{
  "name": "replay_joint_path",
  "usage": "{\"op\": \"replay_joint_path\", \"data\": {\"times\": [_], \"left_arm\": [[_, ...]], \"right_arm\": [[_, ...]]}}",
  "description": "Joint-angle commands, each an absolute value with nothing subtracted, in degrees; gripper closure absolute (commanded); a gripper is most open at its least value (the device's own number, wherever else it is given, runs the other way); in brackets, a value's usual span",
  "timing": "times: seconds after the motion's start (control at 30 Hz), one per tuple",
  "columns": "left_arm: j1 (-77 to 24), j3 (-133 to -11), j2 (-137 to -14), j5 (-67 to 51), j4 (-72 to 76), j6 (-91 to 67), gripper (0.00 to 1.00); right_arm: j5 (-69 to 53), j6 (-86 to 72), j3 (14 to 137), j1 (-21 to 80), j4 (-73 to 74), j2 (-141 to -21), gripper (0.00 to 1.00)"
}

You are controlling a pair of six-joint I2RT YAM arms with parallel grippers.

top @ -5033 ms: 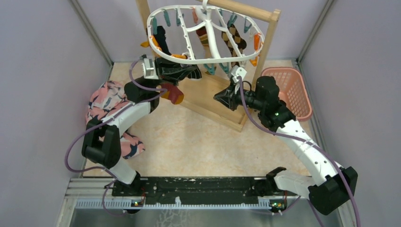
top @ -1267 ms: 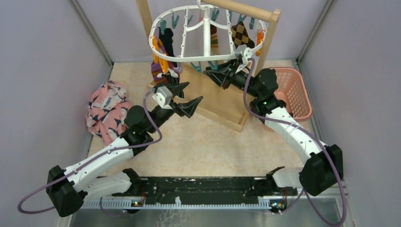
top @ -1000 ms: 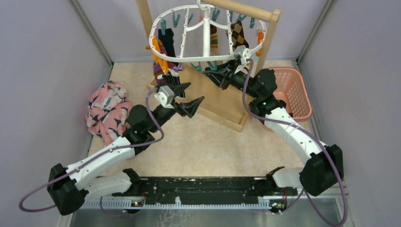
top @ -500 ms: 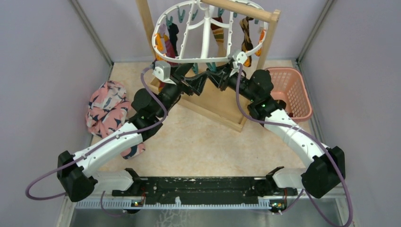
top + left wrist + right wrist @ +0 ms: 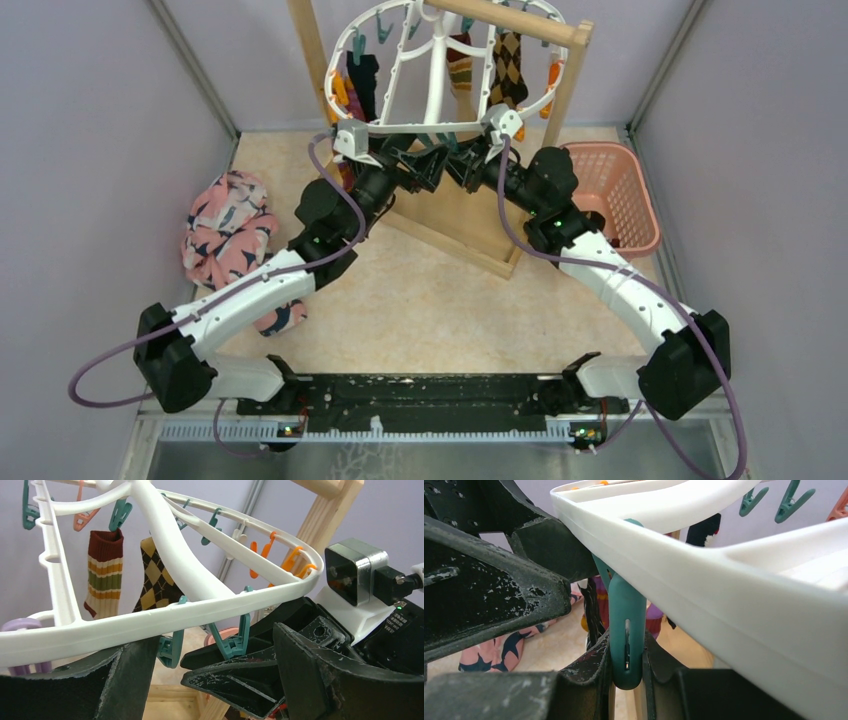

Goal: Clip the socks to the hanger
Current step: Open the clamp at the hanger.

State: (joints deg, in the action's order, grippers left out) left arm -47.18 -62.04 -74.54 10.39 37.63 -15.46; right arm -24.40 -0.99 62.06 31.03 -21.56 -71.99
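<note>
The white hanger (image 5: pixel 440 125) hangs from the wooden rack with teal and orange clips round its rim. At least four socks hang from it: a black one (image 5: pixel 362 75), a maroon-purple one, a striped one (image 5: pixel 105 575) and an argyle one (image 5: pixel 152 575). My right gripper (image 5: pixel 626 645) is shut on a teal clip (image 5: pixel 626 625) under the hanger's near rim (image 5: pixel 704 580). My left gripper (image 5: pixel 212 637) stands open right in front of it, just below the rim (image 5: pixel 150 622), holding nothing. In the top view the left gripper (image 5: pixel 418 165) and the right gripper (image 5: pixel 462 168) nearly touch.
The wooden rack (image 5: pixel 470 215) stands on its board at the back centre. A pink lattice basket (image 5: pixel 610 190) sits at the right. The pink bird-print cloth (image 5: pixel 225 235) lies by the left wall. Purple walls close in on three sides.
The left arm has swung up and back, bringing its gripper under the hanger's near rim, jaws a little wider. The hanger has tilted up. The right gripper stays on the teal clip.
</note>
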Motion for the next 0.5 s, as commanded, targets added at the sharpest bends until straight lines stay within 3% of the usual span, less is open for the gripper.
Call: {"op": "replay_joint_path", "data": {"times": [0.0, 0.3, 0.47], "left_arm": [[-46.9, -65.2, -76.19, 11.31, 41.25, -18.2, 0.11], [-46.92, -67.96, -80.39, 11.19, 42.3, -20.26, 0.2], [-46.85, -68.2, -81.27, 12.67, 42.67, -19.19, 0.33]], "right_arm": [[-27.36, 2.02, 64.6, 31.99, -20.28, -69.39, 1.0], [-27.34, 2.01, 64.35, 31.99, -19.85, -68.86, 1.0], [-27.38, 1.95, 64.01, 31.99, -19.7, -68.25, 1.0]]}}
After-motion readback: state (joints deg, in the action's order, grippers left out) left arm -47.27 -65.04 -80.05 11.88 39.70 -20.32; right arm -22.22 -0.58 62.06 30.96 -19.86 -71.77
